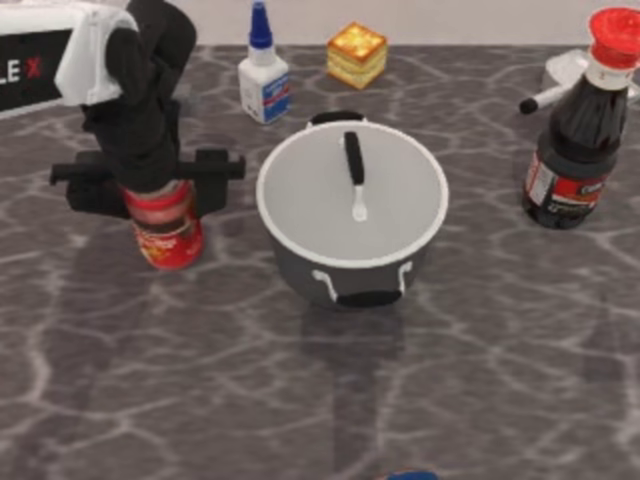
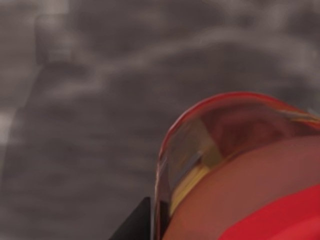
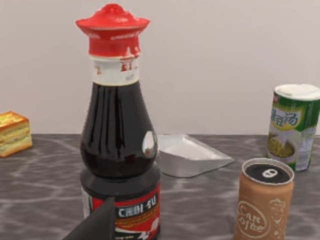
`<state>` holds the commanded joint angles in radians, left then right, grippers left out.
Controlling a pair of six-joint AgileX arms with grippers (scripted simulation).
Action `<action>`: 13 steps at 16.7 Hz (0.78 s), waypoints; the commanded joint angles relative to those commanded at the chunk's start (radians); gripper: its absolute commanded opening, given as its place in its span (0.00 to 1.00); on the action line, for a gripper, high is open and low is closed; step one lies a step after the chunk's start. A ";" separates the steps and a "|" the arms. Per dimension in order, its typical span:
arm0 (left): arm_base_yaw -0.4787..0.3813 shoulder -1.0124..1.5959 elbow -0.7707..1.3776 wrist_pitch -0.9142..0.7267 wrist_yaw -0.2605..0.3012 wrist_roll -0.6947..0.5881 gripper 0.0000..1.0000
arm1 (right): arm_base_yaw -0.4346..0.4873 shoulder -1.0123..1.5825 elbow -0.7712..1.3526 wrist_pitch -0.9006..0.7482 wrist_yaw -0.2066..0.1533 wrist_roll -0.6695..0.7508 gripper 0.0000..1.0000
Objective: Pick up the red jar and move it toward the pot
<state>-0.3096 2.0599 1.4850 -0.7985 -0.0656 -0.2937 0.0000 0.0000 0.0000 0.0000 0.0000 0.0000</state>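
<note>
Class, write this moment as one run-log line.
stage: grasp | left gripper: over red jar, left of pot | jar: on table, apart from pot | right arm: out of top view

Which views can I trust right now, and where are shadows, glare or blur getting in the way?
Top view: evenly lit, soft shadows fall toward the near edge from the pot and the left end effector over the red jar. Left wrist view: the table is blurred and the jar fills only the lower right, with streaky reflections. Right wrist view: clear, a small highlight on the dark bottle.
</note>
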 joint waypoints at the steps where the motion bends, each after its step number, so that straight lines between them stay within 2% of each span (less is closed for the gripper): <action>1: 0.000 0.000 0.000 0.000 0.000 0.000 0.15 | 0.000 0.000 0.000 0.000 0.000 0.000 1.00; 12: 0.000 0.000 0.000 0.000 0.000 0.000 0.98 | 0.000 0.000 0.000 0.000 0.000 0.000 1.00; 13: 0.000 0.000 0.000 0.000 0.000 0.000 1.00 | 0.000 0.000 0.000 0.000 0.000 0.000 1.00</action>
<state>-0.3096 2.0599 1.4850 -0.7985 -0.0656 -0.2937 0.0000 0.0000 0.0000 0.0000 0.0000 0.0000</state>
